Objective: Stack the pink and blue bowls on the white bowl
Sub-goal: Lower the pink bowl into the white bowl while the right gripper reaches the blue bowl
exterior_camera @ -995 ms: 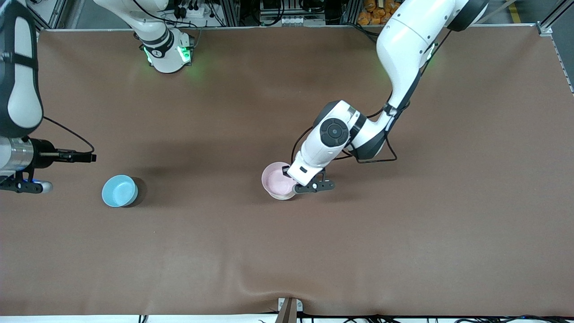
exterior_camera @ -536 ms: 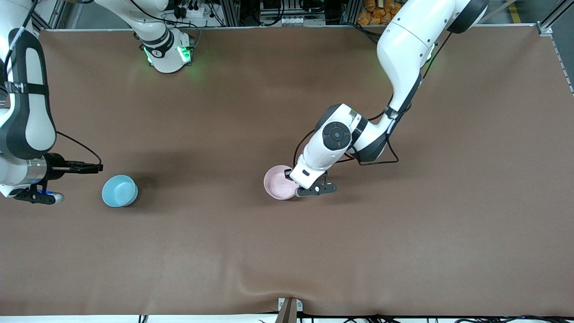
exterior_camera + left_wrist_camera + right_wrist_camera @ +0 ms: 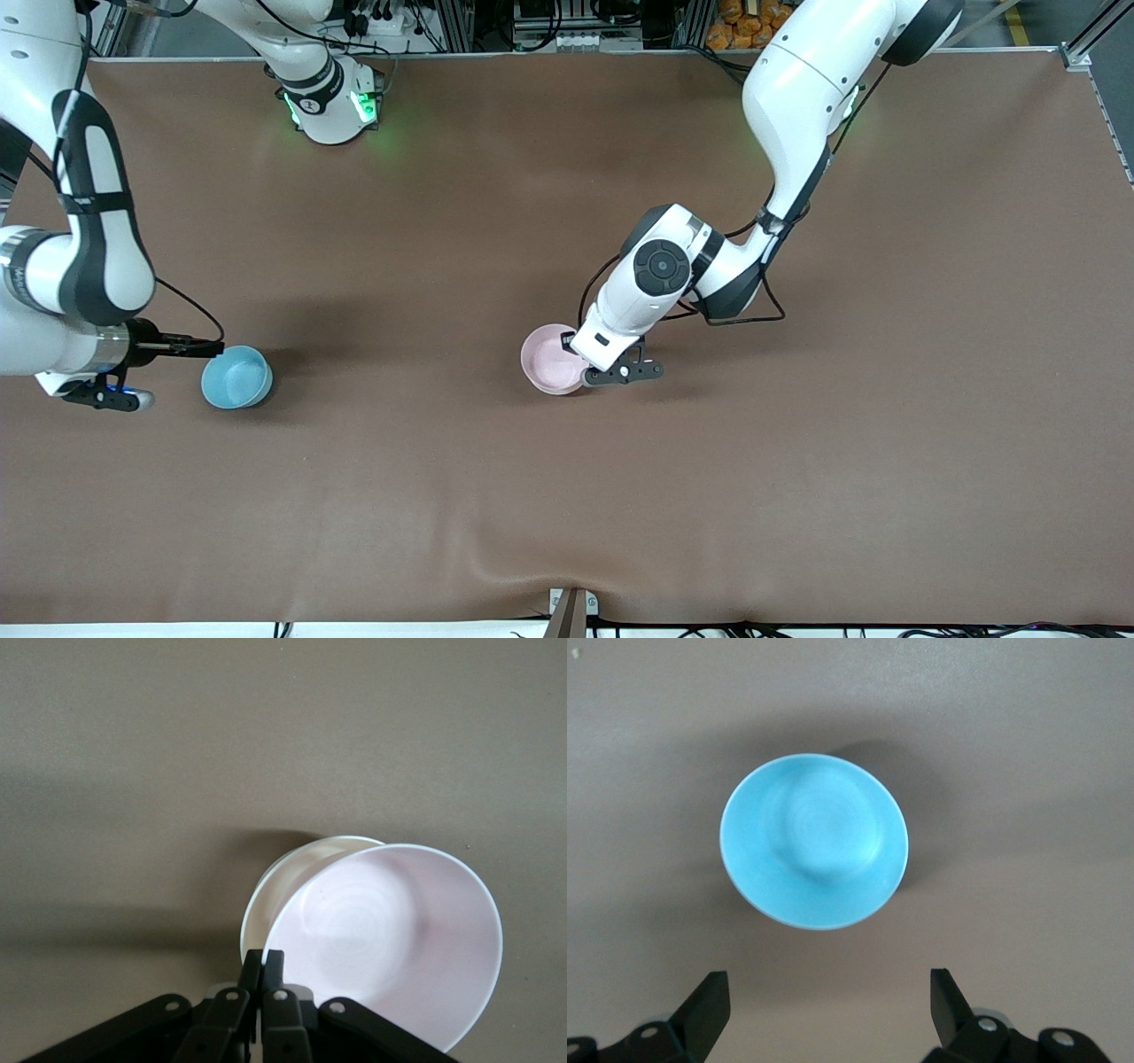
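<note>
My left gripper [image 3: 592, 370] is pinched shut on the rim of the pink bowl [image 3: 551, 358], near the middle of the brown table [image 3: 797, 461]. My left wrist view shows what the front view hides: the pink bowl [image 3: 390, 943] sits tilted in the white bowl [image 3: 266, 904], whose rim peeks out along one side. My right gripper [image 3: 828, 1005] hangs with its fingers [image 3: 709, 1010] spread wide and empty beside the blue bowl [image 3: 236, 377], toward the right arm's end of the table (the bowl [image 3: 814, 840] stands upright and alone). Past the table's edge by the arm bases stand metal framing and cables.
</note>
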Controlling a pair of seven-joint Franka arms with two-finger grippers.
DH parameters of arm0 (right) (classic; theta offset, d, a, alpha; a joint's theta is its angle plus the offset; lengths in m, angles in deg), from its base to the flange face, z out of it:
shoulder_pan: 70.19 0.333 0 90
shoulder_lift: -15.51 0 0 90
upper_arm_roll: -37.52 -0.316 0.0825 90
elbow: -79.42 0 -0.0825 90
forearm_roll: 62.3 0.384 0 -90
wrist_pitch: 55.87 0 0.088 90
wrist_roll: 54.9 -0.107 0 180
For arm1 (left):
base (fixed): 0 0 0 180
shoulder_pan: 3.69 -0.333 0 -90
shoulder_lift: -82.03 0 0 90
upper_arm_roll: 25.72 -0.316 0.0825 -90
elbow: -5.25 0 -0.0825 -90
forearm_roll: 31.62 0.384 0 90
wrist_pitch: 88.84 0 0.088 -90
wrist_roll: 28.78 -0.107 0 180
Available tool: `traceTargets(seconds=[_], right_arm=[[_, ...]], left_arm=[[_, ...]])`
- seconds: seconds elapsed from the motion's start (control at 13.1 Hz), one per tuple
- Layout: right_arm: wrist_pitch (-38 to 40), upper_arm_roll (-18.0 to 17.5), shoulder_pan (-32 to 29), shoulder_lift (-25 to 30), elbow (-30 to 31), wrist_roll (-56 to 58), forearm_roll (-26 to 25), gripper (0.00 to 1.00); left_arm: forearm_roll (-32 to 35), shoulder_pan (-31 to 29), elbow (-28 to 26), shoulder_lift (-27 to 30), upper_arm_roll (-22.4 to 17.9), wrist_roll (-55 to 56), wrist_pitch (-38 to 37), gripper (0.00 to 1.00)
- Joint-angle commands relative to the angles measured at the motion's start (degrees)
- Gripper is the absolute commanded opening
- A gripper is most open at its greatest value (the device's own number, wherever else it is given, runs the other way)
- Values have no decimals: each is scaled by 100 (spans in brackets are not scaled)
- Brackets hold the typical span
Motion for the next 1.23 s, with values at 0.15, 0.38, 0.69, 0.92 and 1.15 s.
traceTargets(seconds=[0.15,0.38,0.69,0.92,1.15], right_arm=[[-884,-49,-151,-212,429,121,-21,100],[-1139,-49,-282,-467,437,411,-13,100],[-1236,-58,-336,-634,446,552,-4,100],[-1245,-58,-335,-670,420,543,5,85],[-1456,-58,-353,-679,394,543,40,76]], left_arm=[[-3,34,40,-48,-20,-72,-35,0],[-3,52,31,-92,-29,-63,-35,0],[-11,61,40,-206,-29,-72,26,0],[-20,87,49,-294,-29,-63,53,14],[-29,96,75,-251,-20,16,53,100]])
